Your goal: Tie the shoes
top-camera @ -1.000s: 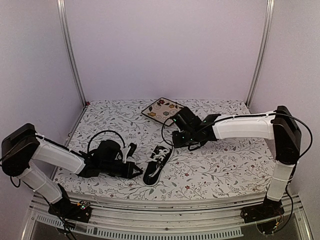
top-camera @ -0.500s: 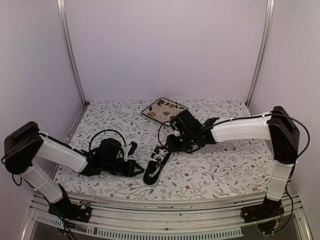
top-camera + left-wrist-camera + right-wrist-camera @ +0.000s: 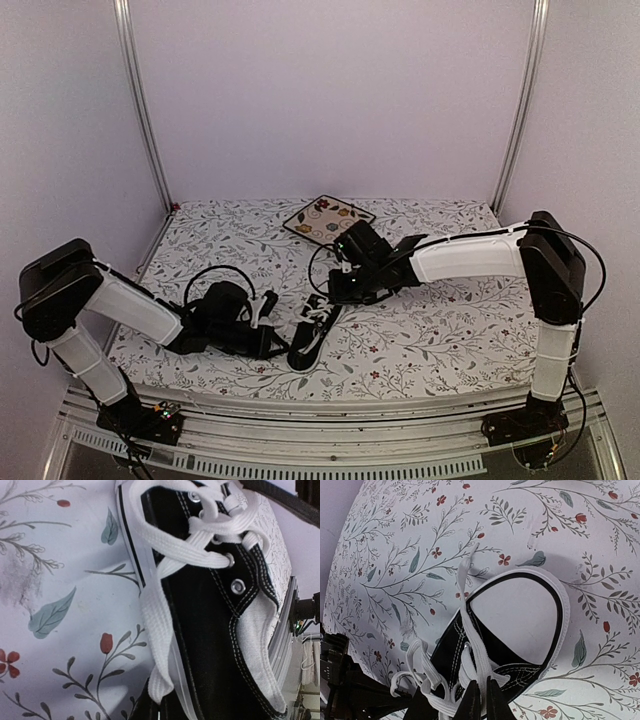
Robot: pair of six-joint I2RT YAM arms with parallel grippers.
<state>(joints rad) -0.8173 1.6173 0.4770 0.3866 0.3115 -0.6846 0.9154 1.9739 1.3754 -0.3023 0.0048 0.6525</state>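
The shoe (image 3: 310, 338), a small black low-top sneaker with a white toe cap, lies on the floral cloth between my arms. In the left wrist view its black side (image 3: 210, 630) fills much of the frame, and a white lace strand (image 3: 155, 625) runs down into my left gripper (image 3: 161, 709), which is shut on the lace end. The left gripper (image 3: 277, 343) sits just left of the shoe. My right gripper (image 3: 334, 292) hangs over the toe end. In the right wrist view its fingers (image 3: 481, 700) pinch a lace strand (image 3: 470, 630) beside the white toe cap (image 3: 520, 620).
A square floral plate (image 3: 328, 219) lies at the back of the table behind the right gripper. Loose lace loops (image 3: 417, 672) bunch over the shoe's eyelets. The left arm's black body (image 3: 340, 680) shows at the lower left of the right wrist view.
The right gripper has come down and left from near the plate onto the shoe's toe end, with a lace strand between its fingers. The left gripper edged slightly right, still holding its lace.
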